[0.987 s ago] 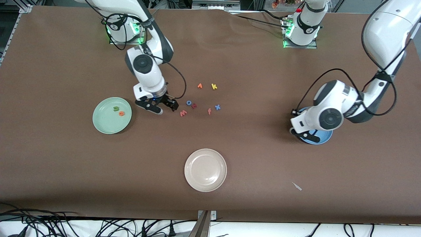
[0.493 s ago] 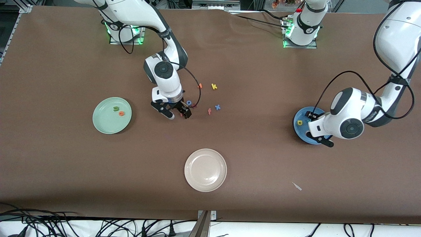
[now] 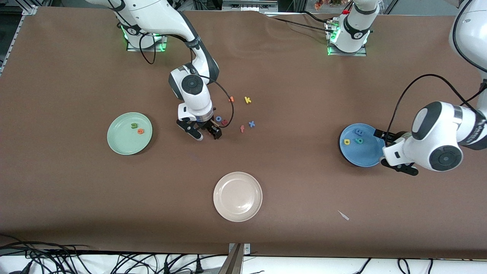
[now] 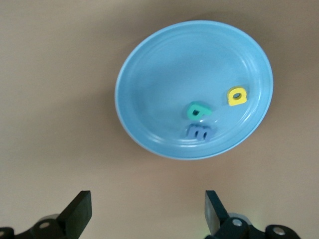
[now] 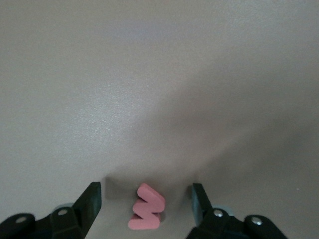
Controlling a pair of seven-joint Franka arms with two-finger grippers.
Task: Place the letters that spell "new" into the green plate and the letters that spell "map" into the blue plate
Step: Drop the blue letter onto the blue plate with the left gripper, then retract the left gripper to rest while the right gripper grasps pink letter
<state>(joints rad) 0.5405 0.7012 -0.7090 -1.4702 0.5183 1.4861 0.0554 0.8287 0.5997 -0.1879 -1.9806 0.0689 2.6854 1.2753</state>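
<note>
The pink "w" (image 5: 147,207) lies flat on the table between the fingers of my right gripper (image 5: 147,199), which is open and not touching it. In the front view that gripper (image 3: 207,136) stands low beside the loose letters. The green plate (image 3: 121,142) holds the dark green "n" (image 3: 134,125) and the orange "e" (image 3: 140,131). The blue plate (image 3: 365,156) holds the blue "m" (image 3: 359,132), the teal letter (image 3: 359,140) and the yellow letter (image 3: 347,141). My left gripper (image 3: 392,153) hangs open and empty just off that plate's rim, toward the left arm's end.
Loose letters lie mid-table: an orange one (image 3: 231,99), a yellow "k" (image 3: 247,100), a blue "o" (image 3: 218,118), a reddish one (image 3: 224,121), an "f" (image 3: 242,128) and a blue "x" (image 3: 251,123). A cream plate (image 3: 237,182) sits nearer the camera, with a white scrap (image 3: 343,215) beside it.
My left gripper opened and drew off the blue plate toward its own end, uncovering the three letters. My right gripper moved from beside the green plate to straddle the "w".
</note>
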